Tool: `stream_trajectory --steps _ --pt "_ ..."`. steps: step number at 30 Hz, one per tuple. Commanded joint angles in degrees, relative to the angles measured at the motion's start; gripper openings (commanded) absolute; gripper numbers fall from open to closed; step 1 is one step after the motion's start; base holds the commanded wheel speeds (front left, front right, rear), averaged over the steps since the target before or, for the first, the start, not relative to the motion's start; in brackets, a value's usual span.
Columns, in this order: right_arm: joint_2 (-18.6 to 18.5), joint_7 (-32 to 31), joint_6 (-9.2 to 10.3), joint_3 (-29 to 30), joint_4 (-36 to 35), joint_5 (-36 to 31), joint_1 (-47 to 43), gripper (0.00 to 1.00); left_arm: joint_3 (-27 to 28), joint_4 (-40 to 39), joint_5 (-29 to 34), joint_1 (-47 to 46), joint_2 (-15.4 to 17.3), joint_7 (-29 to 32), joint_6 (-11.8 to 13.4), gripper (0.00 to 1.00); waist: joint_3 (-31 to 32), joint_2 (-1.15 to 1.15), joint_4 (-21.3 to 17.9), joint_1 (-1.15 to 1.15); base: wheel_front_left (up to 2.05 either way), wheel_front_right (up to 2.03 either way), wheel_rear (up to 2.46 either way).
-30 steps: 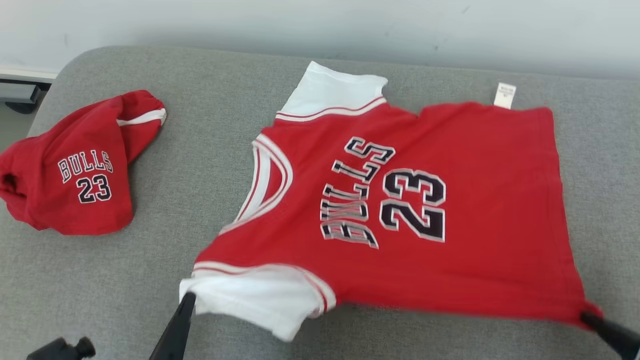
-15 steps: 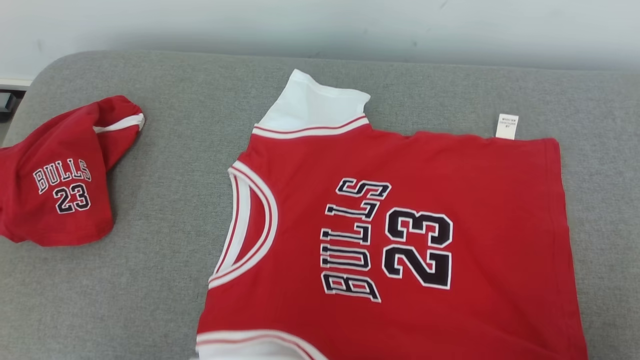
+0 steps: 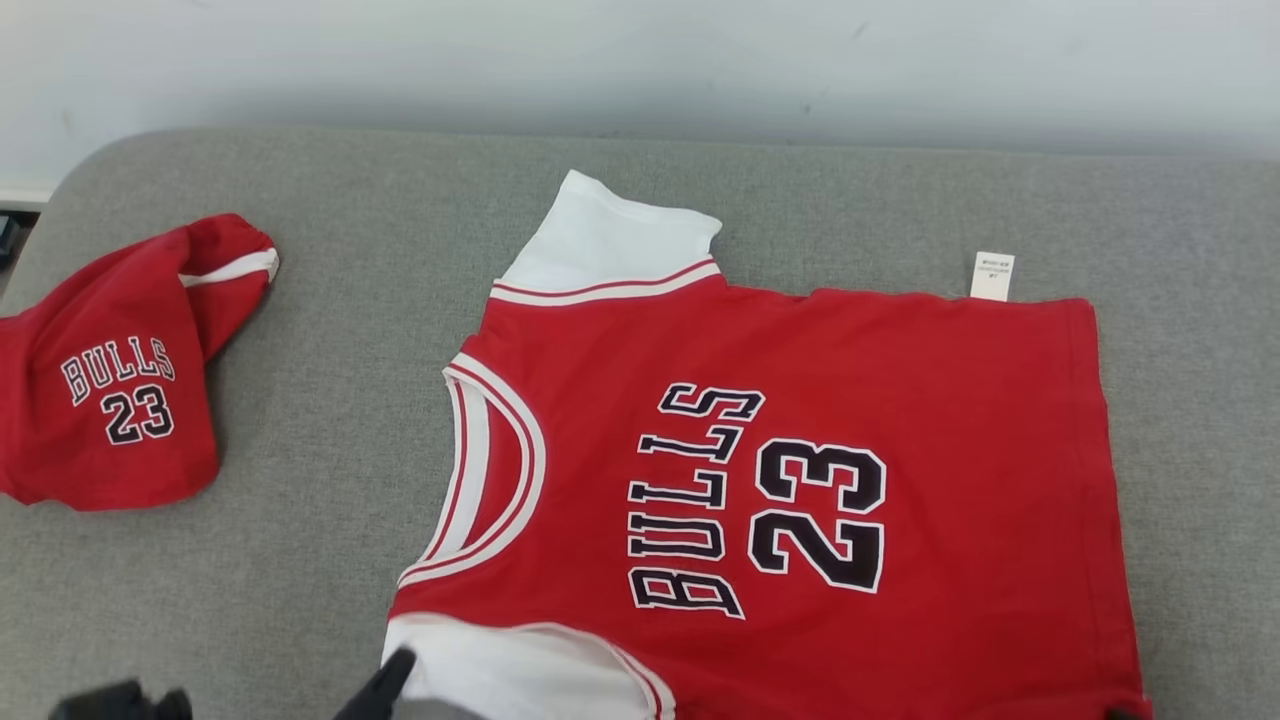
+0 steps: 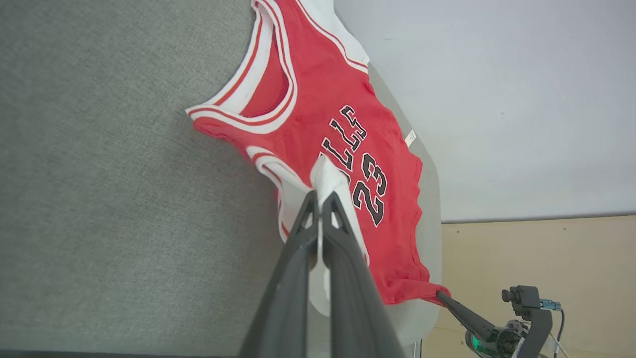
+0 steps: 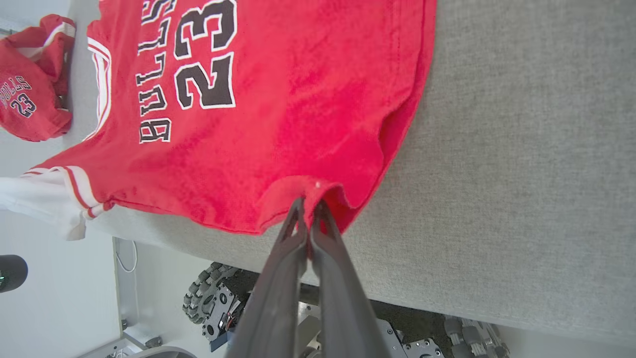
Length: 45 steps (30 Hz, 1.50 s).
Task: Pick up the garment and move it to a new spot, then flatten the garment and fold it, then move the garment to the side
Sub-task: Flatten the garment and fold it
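- Shorts [image 3: 110,400], red and crumpled with "BULLS 23" on them, lay at the far left of the grey padded surface [image 3: 330,330], partly cut off by the head view's left edge.
- A bare grey strip kept the shorts and the jersey [image 3: 850,380] well apart.
- The left gripper [image 4: 320,198] was pinched tight on the jersey's white sleeve [image 3: 520,670], by the surface's near edge.
- The jersey lay spread, print up, with its neckline to the left and its other sleeve pointing toward the wall [image 3: 640,60].
- A white label [image 3: 992,275] stuck out from its far edge.
- The right gripper [image 5: 308,203] was clamped on the near hem corner, which bunched slightly.
- Open grey room lay beyond the hem on the right and along the far side.
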State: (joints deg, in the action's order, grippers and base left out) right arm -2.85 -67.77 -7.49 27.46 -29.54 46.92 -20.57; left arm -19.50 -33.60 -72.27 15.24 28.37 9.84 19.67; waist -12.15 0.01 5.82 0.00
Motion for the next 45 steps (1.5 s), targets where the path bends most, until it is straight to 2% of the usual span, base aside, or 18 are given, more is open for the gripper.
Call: stream_trajectory --steps 1,7,17,30,43,44,45 --pt "-0.11 1.05 0.00 -0.36 -0.18 0.57 1.22 0.00 -0.22 0.42 0.82 -2.42 0.26 0.76 0.25 0.00 0.58 -0.01 -0.23 0.00 0.00 0.00 0.00" --pt "-0.10 3.46 0.00 -0.78 1.63 -0.99 4.75 0.00 -2.45 4.78 2.81 -10.73 0.27 3.91 1.15 0.00 0.78 -0.01 -0.33 0.00 0.00 0.00 0.00" --pt "-0.09 5.40 0.00 -1.18 8.37 -5.72 13.98 0.00 -9.10 18.44 10.29 -25.51 -0.15 8.72 1.79 0.00 -0.98 -0.01 -0.22 0.00 0.00 0.00 0.00" --pt "-0.10 6.84 0.00 -0.75 16.03 -10.86 21.47 0.00 -11.29 27.95 13.25 -33.82 -2.91 8.98 0.82 0.00 -2.70 -0.01 0.58 0.00 0.00 0.00 0.00" --pt "-0.11 9.95 0.00 -1.49 18.52 -13.78 24.42 0.00 -14.80 34.72 16.33 -39.53 -4.04 10.24 -1.21 0.01 -4.05 -0.01 0.21 0.00 0.00 0.00 0.00" --pt "-0.10 10.43 0.00 -1.76 18.88 -13.60 24.62 0.38 -14.74 35.03 16.22 -39.67 -4.35 9.94 -1.33 0.49 -4.14 -0.01 0.16 0.00 0.00 0.00 0.00" --pt "-0.09 10.89 0.00 -2.10 19.16 -13.60 24.65 0.81 -14.63 35.34 16.46 -39.96 -4.55 9.48 -1.41 1.00 -4.22 -0.01 0.12 0.00 0.00 0.00 0.00"
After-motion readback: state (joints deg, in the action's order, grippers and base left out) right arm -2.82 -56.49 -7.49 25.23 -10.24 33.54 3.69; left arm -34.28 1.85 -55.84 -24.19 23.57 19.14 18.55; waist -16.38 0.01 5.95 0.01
